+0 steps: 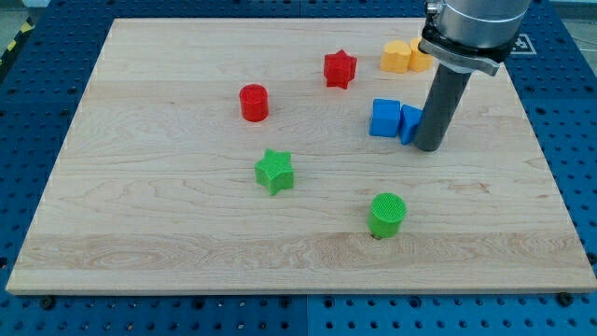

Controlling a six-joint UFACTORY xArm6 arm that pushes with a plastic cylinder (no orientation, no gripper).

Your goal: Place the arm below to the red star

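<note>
The red star lies near the view's top, a little right of the middle of the wooden board. My tip is on the board below and to the right of the star, well apart from it. The tip touches or nearly touches the right side of a blue block, which the rod partly hides.
A blue cube sits just left of the partly hidden blue block. A red cylinder and a green star lie further left, and a green cylinder lies straight below the cube. Two yellow-orange blocks sit at the top right, one partly behind the arm.
</note>
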